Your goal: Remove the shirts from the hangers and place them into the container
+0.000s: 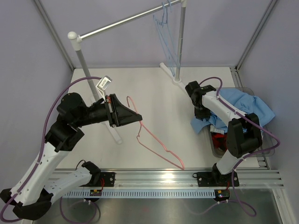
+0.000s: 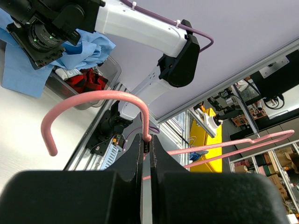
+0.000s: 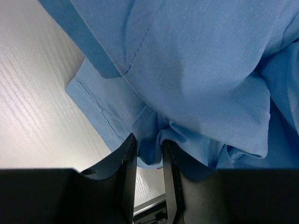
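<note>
My left gripper [image 1: 139,119] [image 2: 147,140] is shut on the pink hanger [image 1: 154,144] [image 2: 103,95] just below its hook, and holds it bare above the table's middle. The light blue shirt [image 1: 245,105] [image 3: 201,79] lies heaped over the container [image 1: 212,147] at the right, with one part trailing onto the table. My right gripper [image 1: 202,119] [image 3: 148,140] is at that trailing part, its jaws pinching a fold of the blue cloth. A red-and-black plaid shirt [image 1: 218,139] [image 2: 88,79] shows inside the container under the blue one.
A silver rail [image 1: 126,21] spans the back on two posts, with blue hangers [image 1: 166,32] hooked near its right end. The left post [image 1: 86,70] rises just behind my left arm. The right post's foot [image 1: 176,79] rests beside my right arm's wrist.
</note>
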Robot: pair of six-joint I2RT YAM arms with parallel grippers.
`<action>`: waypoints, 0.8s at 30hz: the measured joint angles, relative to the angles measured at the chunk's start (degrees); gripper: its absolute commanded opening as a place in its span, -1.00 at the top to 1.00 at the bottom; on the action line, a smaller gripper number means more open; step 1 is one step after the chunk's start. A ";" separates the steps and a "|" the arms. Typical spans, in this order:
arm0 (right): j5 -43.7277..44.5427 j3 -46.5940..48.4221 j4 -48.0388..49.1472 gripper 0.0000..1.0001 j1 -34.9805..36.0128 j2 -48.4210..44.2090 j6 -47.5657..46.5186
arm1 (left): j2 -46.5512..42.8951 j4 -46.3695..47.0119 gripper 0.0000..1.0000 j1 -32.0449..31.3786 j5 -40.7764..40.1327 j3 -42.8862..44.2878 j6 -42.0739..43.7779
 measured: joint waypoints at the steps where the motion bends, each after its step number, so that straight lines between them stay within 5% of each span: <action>1: 0.00 0.00 0.00 0.45 0.00 0.00 0.00 | -0.09 -0.04 1.00 0.04 0.04 0.00 0.00; 4: 0.02 0.00 -0.02 0.68 0.02 0.00 -0.02 | -0.28 -0.09 1.00 0.11 0.11 0.00 -0.02; 9: 0.02 0.20 -0.22 0.75 0.02 0.00 -0.02 | -0.28 -0.07 1.00 0.15 0.11 -0.02 -0.02; 11: -0.04 0.61 -0.52 0.98 0.02 -0.02 0.09 | -0.31 -0.02 1.00 0.15 0.11 -0.02 -0.04; 24: -0.13 2.10 -1.92 1.00 0.04 -0.28 0.98 | -0.35 0.76 1.00 0.20 0.17 -0.52 -0.07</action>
